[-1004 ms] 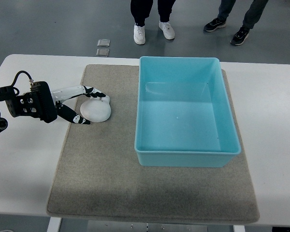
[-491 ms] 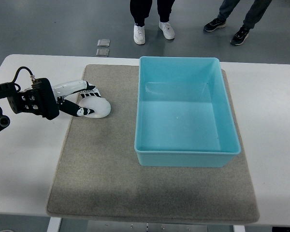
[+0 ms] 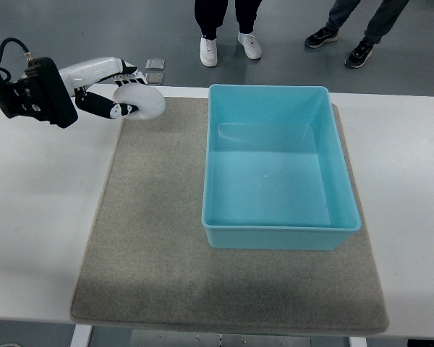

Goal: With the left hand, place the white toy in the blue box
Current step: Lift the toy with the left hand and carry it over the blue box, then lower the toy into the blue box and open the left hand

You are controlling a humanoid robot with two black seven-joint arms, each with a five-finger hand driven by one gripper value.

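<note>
We see a smooth, glossy plastic blue box (image 3: 281, 168) on a rough, matt felt-like mat (image 3: 152, 246); the white toy (image 3: 141, 103) looks smooth.

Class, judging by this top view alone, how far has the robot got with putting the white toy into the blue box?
Done: the left hand has grasped the white toy and holds it near the mat's far left corner. In hand: carrying it towards the blue box. Left: move it over the box, which looks empty, and release it inside.

left hand (image 3: 105, 87) gripping white toy (image 3: 141, 103), blue box (image 3: 278, 233)
</note>
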